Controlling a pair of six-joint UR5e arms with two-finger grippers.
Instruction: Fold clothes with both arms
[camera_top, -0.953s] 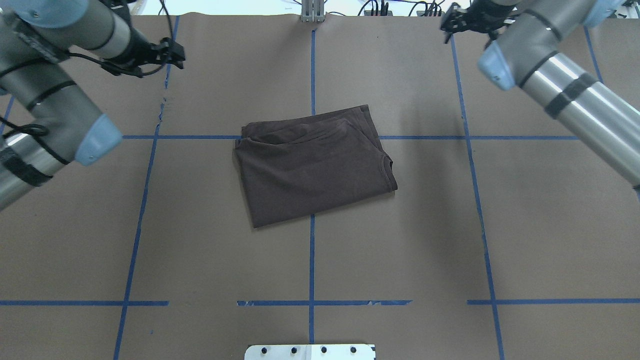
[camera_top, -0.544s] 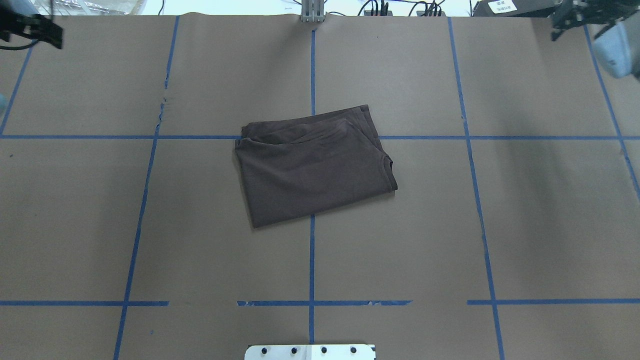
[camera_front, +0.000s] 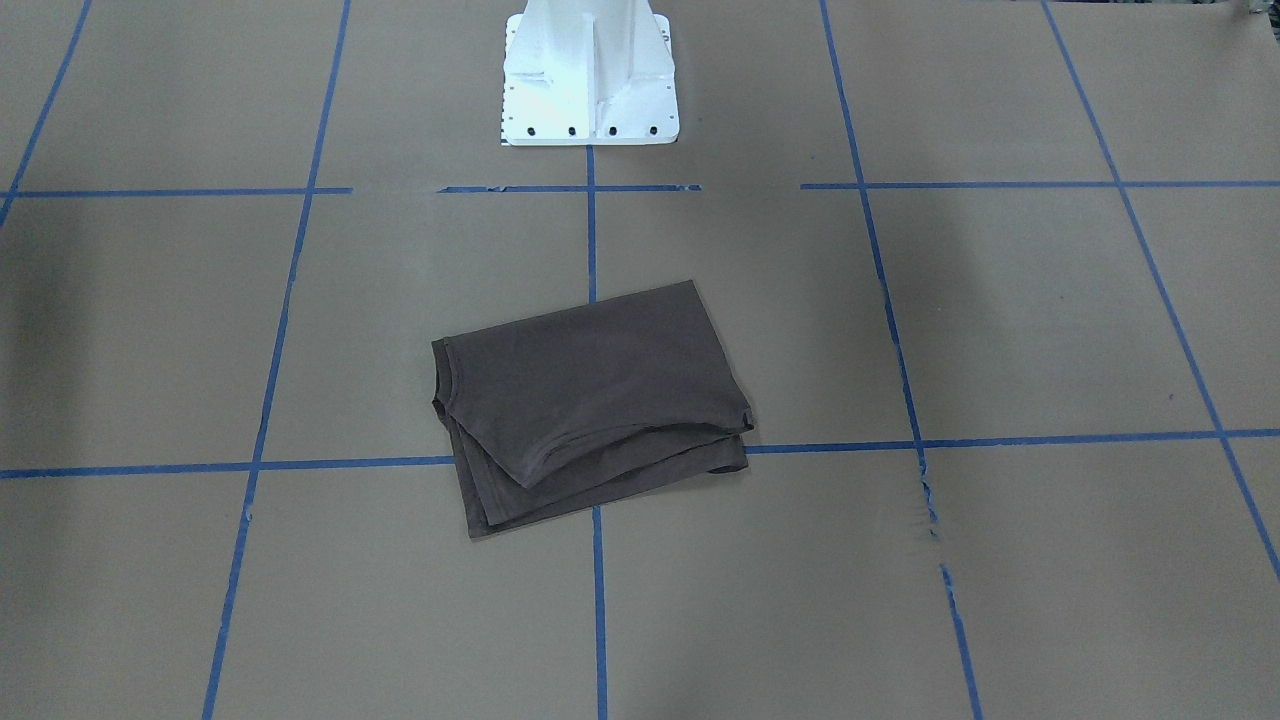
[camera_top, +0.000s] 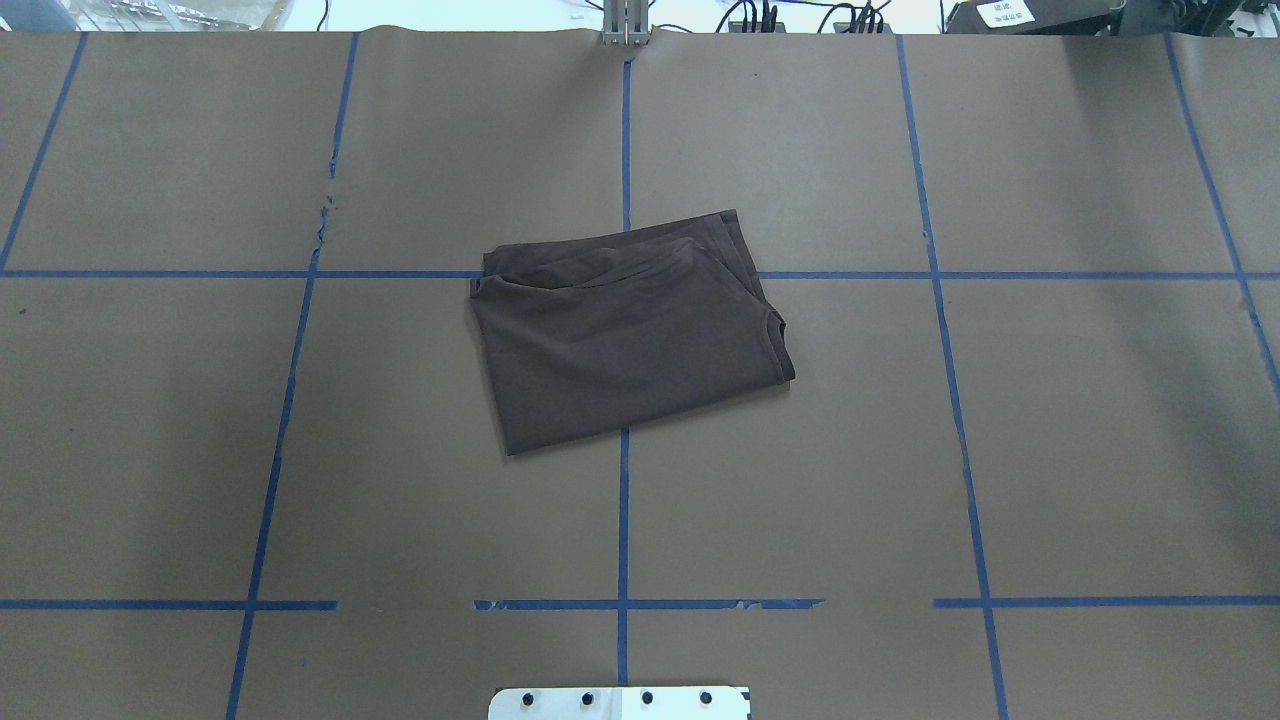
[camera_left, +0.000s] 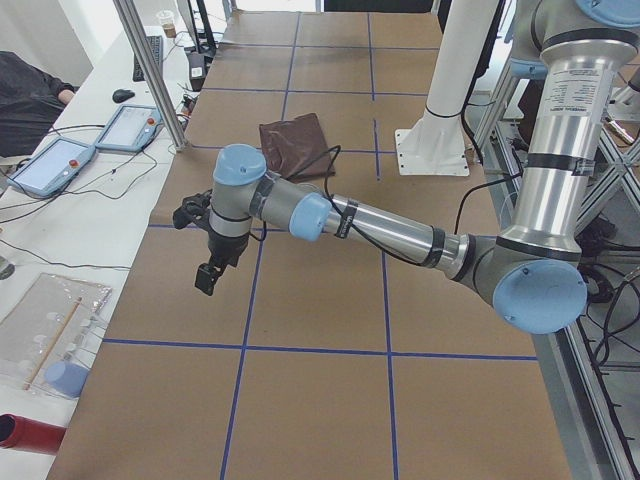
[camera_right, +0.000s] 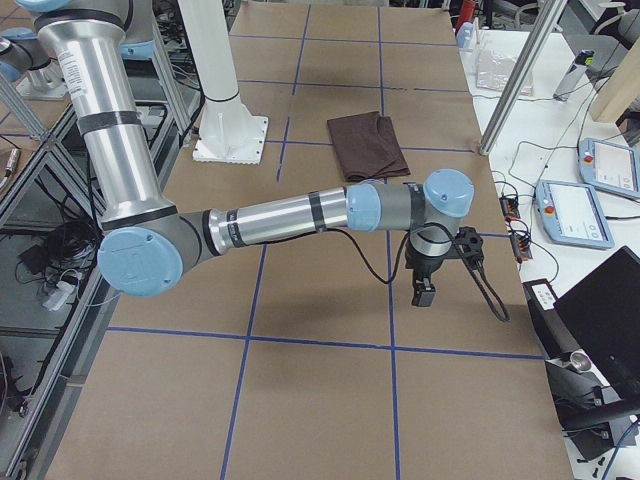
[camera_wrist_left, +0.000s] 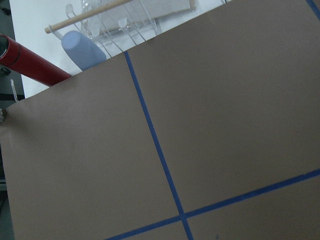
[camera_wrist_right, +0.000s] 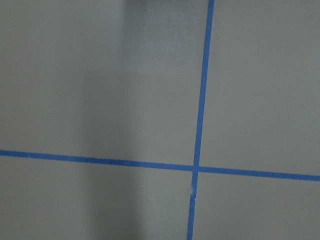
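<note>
T-shirt (camera_top: 630, 335) centred on counter (camera_top: 1100, 450), long axis nine-to-three; my left fingers (camera_left: 207, 280) hang far out at nine, right fingers (camera_right: 424, 295) at three; both pairs are spread wide.

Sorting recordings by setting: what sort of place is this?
Probably a robotics lab: a table papered and gridded with blue tape, the left arm and right arm, and teach pendants alongside.

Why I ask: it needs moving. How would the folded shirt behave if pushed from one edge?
Probably floppy: the shirt lies in loose, offset layers, so a push would likely bunch it. It looks thin, likely light. Lifted by one corner, it would probably unfold.
</note>
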